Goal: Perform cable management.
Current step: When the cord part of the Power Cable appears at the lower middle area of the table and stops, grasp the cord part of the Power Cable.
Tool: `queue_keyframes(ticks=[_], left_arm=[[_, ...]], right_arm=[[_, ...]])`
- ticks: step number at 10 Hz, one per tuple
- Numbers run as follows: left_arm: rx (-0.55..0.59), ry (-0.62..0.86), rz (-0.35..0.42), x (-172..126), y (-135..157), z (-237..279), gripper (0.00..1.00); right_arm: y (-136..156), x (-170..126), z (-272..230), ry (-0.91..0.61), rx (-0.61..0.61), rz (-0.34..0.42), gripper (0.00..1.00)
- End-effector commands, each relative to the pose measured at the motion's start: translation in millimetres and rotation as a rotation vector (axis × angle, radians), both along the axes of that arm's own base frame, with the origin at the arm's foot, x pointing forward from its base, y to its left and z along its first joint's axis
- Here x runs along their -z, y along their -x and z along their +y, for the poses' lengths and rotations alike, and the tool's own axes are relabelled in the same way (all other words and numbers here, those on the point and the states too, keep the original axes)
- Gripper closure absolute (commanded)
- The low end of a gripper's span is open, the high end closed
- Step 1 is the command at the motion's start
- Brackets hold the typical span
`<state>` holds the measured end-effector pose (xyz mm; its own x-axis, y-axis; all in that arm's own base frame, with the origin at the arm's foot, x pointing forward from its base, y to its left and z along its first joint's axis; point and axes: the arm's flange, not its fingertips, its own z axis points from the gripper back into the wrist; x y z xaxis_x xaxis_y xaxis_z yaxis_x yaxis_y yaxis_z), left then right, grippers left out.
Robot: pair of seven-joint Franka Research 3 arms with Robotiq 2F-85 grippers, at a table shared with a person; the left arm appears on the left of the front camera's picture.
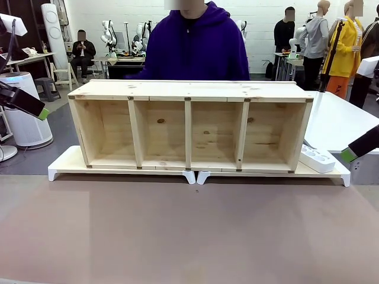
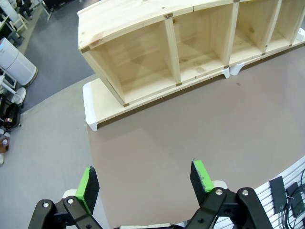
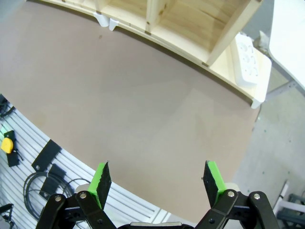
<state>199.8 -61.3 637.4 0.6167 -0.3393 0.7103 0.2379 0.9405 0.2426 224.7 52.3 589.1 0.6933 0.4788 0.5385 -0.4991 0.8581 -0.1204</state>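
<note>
Gaping wide, the green-padded fingers (image 2: 88, 183) of the left gripper (image 2: 144, 180) rise from the bottom edge of the left wrist view with nothing between them, hanging above the bare brown table top (image 2: 190, 133). The right gripper (image 3: 157, 176) stands just as far apart at the bottom of the right wrist view, its green pads (image 3: 213, 175) holding nothing over the same brown surface. In the front view one green fingertip pokes in at the left edge and another at the right edge, both well apart from the long pale wooden shelf unit with four open compartments (image 1: 189, 90) across the middle of the frame. That shelf sits on two low white flat stands (image 1: 65, 165) whose feet meet near the centre. A white rectangular power strip (image 1: 317, 160) lies at the right end of the right stand, just beside the shelf's right wall; in the right wrist view it shows at the upper right. A person in a purple hooded top (image 1: 195, 47) stands behind the shelf at the top centre. Where the thin black power cord lies I cannot tell.
</note>
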Motion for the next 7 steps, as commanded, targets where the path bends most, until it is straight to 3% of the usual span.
queue_keyframes(ticks=[1,7], left_arm=[[0.014,-0.007,-0.012,-1.2,-3.0,1.8,0.00],[0.014,-0.007,-0.012,-1.2,-3.0,1.8,0.00]], right_arm=[[-1.7,1.5,1.0,0.001,-0.003,0.006,0.00],[-1.7,1.5,1.0,0.001,-0.003,0.006,0.00]])
